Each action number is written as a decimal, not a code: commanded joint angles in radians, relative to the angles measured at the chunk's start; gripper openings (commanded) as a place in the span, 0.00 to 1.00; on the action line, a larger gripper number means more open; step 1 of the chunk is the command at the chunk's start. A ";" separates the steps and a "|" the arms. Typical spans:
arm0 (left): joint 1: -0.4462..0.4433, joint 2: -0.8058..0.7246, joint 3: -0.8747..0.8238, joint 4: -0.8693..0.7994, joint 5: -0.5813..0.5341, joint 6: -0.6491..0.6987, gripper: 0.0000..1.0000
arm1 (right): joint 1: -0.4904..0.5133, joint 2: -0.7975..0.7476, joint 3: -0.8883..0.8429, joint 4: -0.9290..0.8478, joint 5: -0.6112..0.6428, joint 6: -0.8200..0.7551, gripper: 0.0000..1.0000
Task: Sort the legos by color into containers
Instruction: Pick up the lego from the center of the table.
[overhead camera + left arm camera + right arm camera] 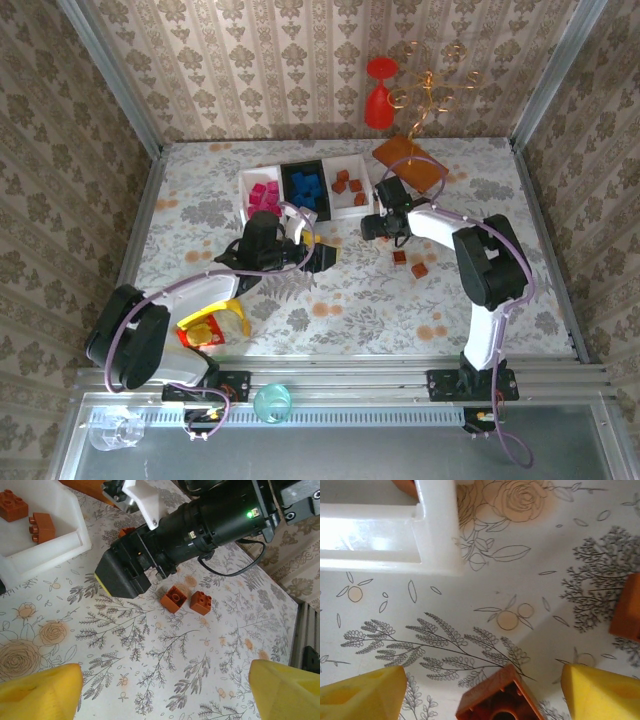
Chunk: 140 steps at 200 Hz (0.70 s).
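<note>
Between the spread fingers [360, 695] of my right gripper [482, 677] lies a brown lego [500, 700], ungripped. I should close squarely on its flat sides before lifting toward the white tray [437, 535].

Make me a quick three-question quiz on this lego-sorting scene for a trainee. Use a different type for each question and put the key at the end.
1. Multiple choice: which container holds the blue legos?
A. the black tray
B. the left white tray
C. the right white tray

2. True or false: the left gripper is shut on a brick.

3. Fill in: in the left wrist view, ___ brown-orange bricks lie side by side on the bare table, outside any tray.

Key
1. A
2. False. Its yellow fingers stand wide apart with nothing between them.
3. Two
</note>
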 commanded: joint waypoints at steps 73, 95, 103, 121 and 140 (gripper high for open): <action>0.004 -0.033 -0.002 -0.019 -0.006 0.033 0.87 | 0.036 -0.018 -0.043 -0.048 -0.063 -0.031 0.49; 0.006 -0.039 -0.002 -0.027 -0.015 0.034 0.87 | 0.042 -0.032 -0.041 -0.036 -0.059 -0.029 0.41; 0.007 -0.042 -0.003 -0.030 -0.024 0.036 0.87 | 0.051 -0.050 -0.048 -0.027 -0.060 -0.030 0.40; 0.010 -0.048 -0.003 -0.051 -0.059 0.036 0.87 | 0.070 -0.106 -0.065 0.003 -0.086 -0.025 0.38; 0.021 -0.058 -0.008 -0.070 -0.118 0.029 0.88 | 0.074 -0.168 -0.098 0.100 -0.161 0.015 0.37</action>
